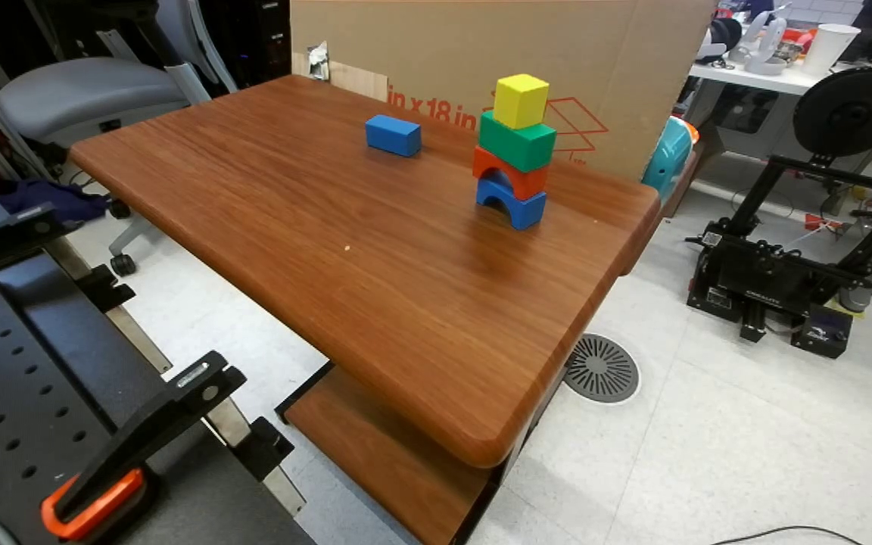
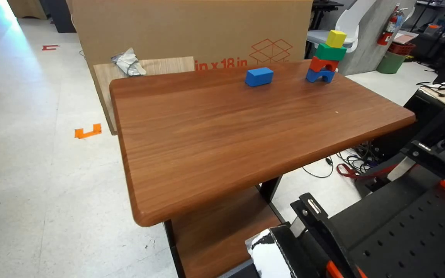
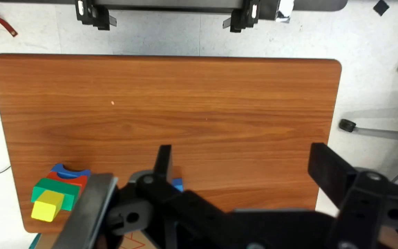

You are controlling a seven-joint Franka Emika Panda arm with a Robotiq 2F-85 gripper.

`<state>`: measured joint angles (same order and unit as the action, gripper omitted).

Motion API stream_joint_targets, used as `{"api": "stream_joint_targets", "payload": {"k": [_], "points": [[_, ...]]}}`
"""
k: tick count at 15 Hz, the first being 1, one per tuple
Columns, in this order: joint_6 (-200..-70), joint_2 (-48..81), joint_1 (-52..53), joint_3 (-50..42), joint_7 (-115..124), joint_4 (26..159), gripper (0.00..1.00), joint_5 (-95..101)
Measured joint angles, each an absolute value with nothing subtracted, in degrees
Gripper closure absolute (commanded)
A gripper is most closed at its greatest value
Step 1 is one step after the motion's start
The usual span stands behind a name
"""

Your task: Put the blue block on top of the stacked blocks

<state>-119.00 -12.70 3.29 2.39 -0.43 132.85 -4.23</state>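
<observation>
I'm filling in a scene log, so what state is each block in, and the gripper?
blue block: lying on the table, not stacked
yellow block: stacked topmost, nothing on it
green block: stacked, under the yellow block
red arch: stacked, opening down, under the green block
blue arch: opening down, bottom of the pile
gripper: open, holding nothing

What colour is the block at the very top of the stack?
Yellow. The top block shows best in an exterior view, resting on the green block.
</observation>
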Motion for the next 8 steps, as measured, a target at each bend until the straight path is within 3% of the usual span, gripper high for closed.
{"api": "stream_joint_targets", "payload": {"k": [8], "points": [[-128.60, 4.74, 2.86, 2.17, 1.50, 123.39, 0.00, -0.65]]}}
